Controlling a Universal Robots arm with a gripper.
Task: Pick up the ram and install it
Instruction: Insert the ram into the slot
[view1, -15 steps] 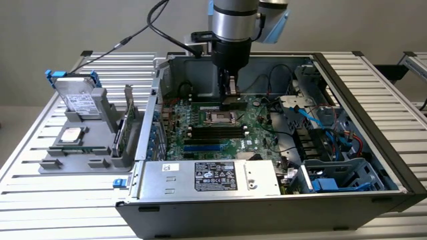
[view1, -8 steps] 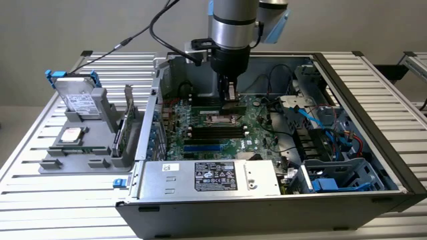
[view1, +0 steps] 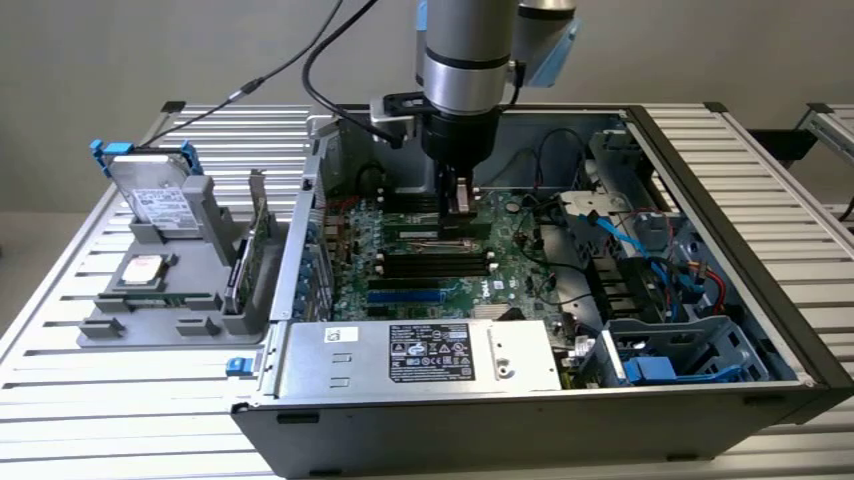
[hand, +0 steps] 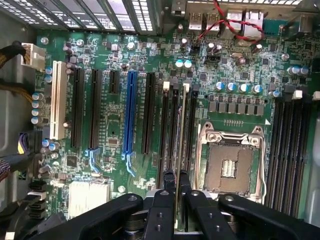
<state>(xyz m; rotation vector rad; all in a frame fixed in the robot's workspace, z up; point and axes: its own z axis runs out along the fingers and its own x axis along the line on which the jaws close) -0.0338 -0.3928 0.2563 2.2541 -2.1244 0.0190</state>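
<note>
Ram (hand: 181, 130) stands edge-on, clamped between the fingers (hand: 161, 205), along the memory slots (hand: 165, 130).

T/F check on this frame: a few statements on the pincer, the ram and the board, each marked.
1. The pincer is closed on the thin dark green ram stick, seen edge-on. True.
2. The ram stick is held over the blue expansion slot. False: it runs along the black memory slots beside the metal-framed processor socket.
3. That socket has no cooler on it. True.
4. The silver hard drive sits inside the open computer case. False: it stands in the grey fixture outside the case, on the exterior view's left.
</note>
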